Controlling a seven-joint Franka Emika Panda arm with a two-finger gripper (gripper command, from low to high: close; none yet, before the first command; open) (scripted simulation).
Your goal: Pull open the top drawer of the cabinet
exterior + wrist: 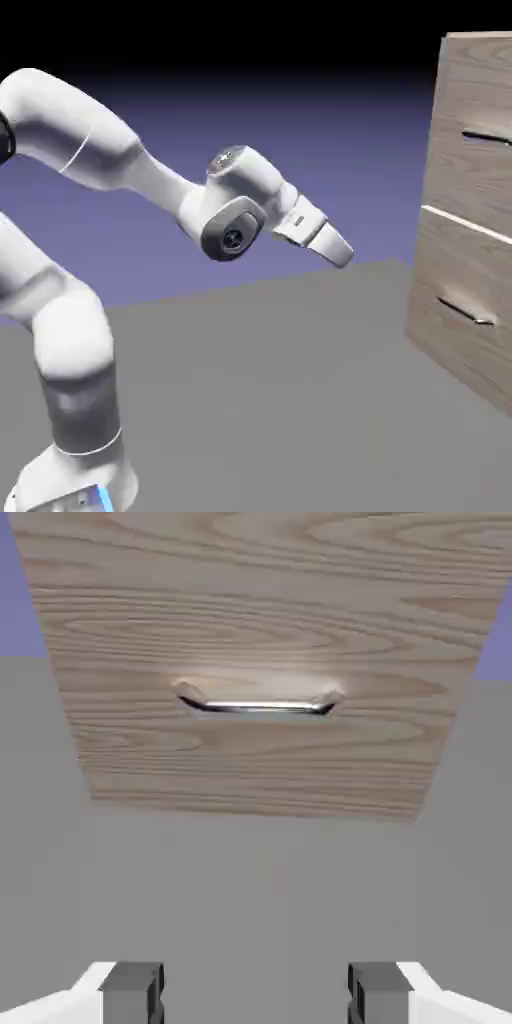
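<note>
Desk: What's in view?
Me: My arm [85, 130], exterior view's left, reaching right. Cabinet [465, 220] at the right edge, cropped.
Desk: Top drawer?
Me: Top drawer [470, 175] is the upper front, closed, above the lower drawer [455, 270].
Desk: Claw?
Me: Claw [256, 992] has its fingers apart, nothing between, well short of the cabinet. Hand view has one bar handle [260, 707] above the fingertips; can't tell whose.
</note>
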